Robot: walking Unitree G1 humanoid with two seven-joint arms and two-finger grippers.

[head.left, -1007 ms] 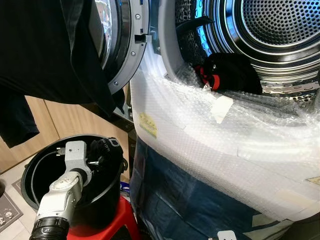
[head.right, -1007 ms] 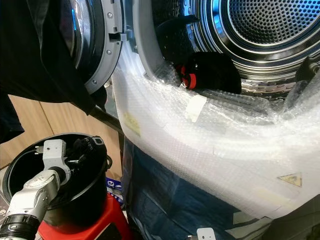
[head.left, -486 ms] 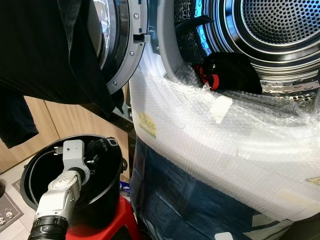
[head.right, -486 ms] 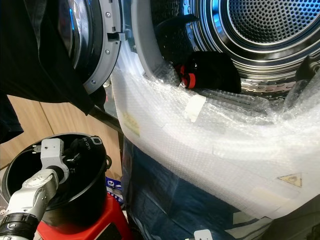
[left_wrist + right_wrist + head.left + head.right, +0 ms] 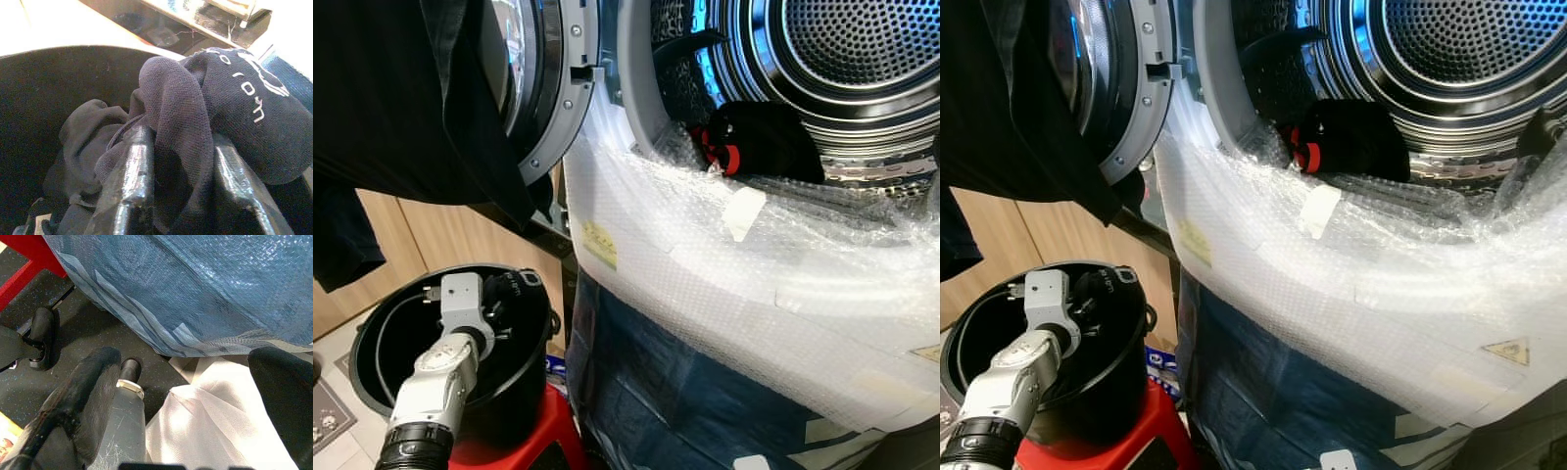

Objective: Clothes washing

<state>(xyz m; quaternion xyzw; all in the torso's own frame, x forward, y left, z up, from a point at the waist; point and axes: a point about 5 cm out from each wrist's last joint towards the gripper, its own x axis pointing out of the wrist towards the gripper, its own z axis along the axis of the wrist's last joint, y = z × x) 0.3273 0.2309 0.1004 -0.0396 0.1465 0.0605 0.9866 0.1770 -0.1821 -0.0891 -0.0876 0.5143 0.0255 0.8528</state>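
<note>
Dark laundry (image 5: 195, 122) in the black bucket (image 5: 382, 323), lower left, is pinched in the left gripper (image 5: 181, 196) jaws; right gripper (image 5: 186, 396) jaws hang open; it may snag on the bucket rim when lifted.

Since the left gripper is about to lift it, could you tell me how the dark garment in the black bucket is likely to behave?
The dark garment bunches in folds around the left gripper, so it will probably hang limp and drape. Being thin knit cloth, it is likely light. Trailing folds might drag on the black bucket rim.
</note>
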